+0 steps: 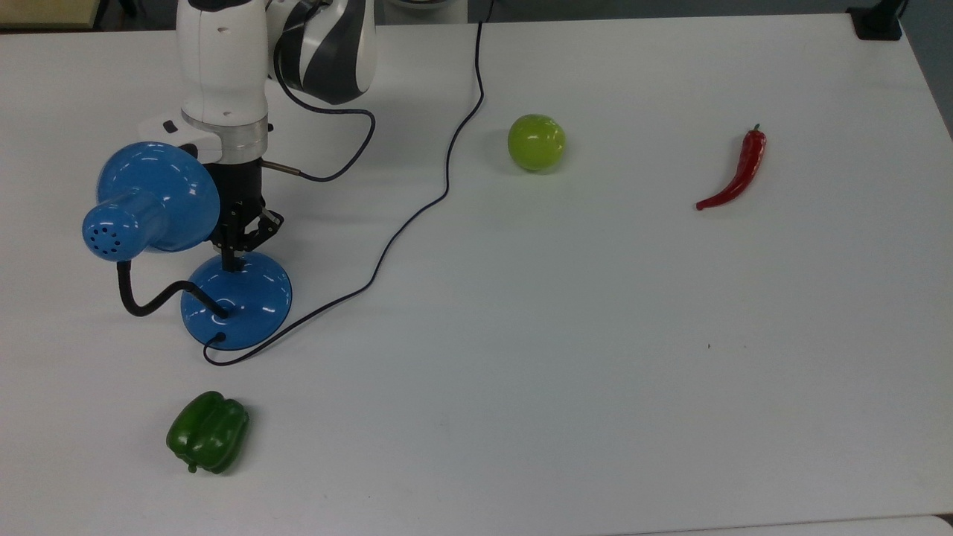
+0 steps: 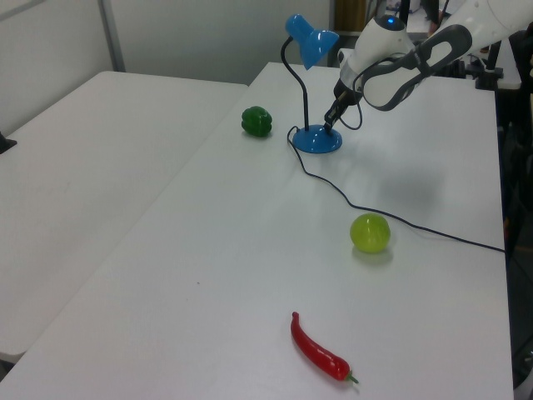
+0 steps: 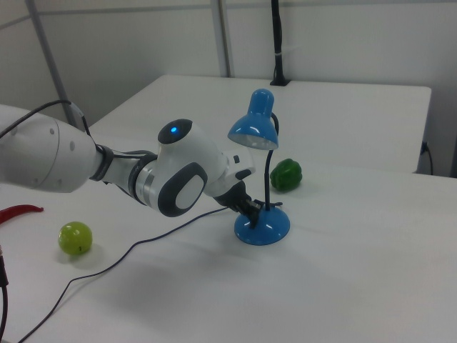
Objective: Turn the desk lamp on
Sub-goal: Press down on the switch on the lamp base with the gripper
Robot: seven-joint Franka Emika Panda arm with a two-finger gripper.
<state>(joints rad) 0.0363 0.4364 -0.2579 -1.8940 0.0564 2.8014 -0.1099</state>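
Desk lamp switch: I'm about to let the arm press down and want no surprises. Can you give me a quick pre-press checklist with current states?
1. Gripper over the rear of the desk lamp base, where the switch is: ok.
2. Fingertip actually touching the switch: cannot tell.
3. Lamp base flat on the table: ok.
4. Cord lying away from the gripper: ok.
5. Green pepper, apple and chili well away from the lamp: ok.
6. Lamp lit: not ok; no glow seen under the shade in the right view.

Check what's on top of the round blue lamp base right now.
On the domed blue lamp base: the black gooseneck's foot, the thin black cord's entry at the rim, and the gripper tip at its far edge. The switch is covered by that tip.
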